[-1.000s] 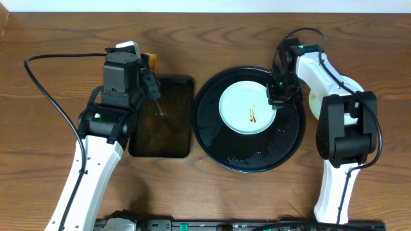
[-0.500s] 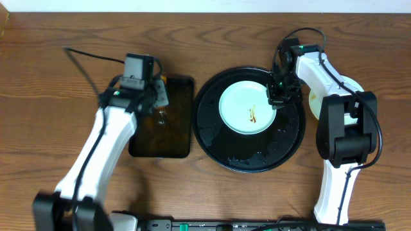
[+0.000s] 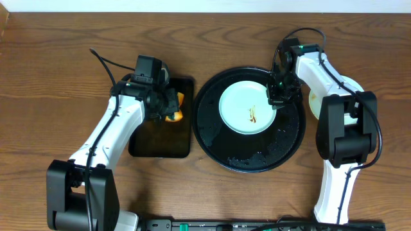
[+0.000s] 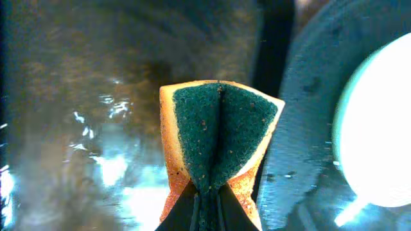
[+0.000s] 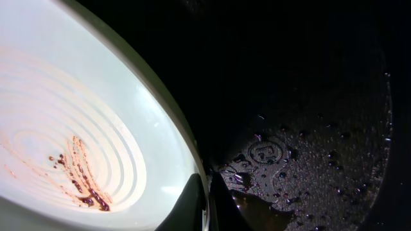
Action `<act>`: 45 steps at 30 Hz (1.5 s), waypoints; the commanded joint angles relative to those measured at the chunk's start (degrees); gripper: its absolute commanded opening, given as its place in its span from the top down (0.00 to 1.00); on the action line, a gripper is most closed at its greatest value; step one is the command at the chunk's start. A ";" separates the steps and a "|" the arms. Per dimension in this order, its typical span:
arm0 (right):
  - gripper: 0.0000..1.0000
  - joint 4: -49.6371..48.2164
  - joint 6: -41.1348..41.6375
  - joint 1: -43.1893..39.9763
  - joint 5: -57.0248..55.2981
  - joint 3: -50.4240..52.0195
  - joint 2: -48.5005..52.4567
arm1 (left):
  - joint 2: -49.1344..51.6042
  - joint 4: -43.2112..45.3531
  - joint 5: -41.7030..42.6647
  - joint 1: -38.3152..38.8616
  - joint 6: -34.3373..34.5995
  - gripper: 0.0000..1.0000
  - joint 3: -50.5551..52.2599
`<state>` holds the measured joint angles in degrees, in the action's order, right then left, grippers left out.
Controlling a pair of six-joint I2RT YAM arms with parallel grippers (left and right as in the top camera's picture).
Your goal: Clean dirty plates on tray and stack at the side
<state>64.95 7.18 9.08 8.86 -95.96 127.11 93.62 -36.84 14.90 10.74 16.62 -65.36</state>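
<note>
Wood table (image 3: 51,38), right claw (image 3: 275,102) pinching plate (image 3: 239,102) rim (smeared)

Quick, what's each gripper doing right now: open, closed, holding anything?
Left gripper: closed, pinching the folded sponge.
Right gripper: closed on the rim of the smeared plate.

surface: wooden table (image 3: 51,77) | centre: round black tray (image 3: 247,168) | just left of it: rectangular black tray (image 3: 160,144) | right of it: pale plate (image 3: 314,102), half hidden by an arm
</note>
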 commanded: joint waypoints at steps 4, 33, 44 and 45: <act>0.99 0.24 0.55 5.22 -2.54 -0.13 0.37 | -0.92 5.81 4.11 5.62 -0.42 0.93 -2.75; 0.99 0.22 3.06 10.56 -0.44 0.15 0.42 | 10.69 19.26 8.70 23.21 19.52 0.93 -2.73; 0.99 0.26 3.06 10.73 -0.44 0.15 0.42 | 14.67 23.08 8.04 26.64 23.15 0.92 -2.73; 0.99 0.26 3.06 10.73 -0.44 0.15 0.42 | 15.13 23.32 8.04 26.64 23.15 0.93 -2.73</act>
<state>65.30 9.21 19.00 8.14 -96.27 127.02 106.54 -14.04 22.59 37.52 38.20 -66.59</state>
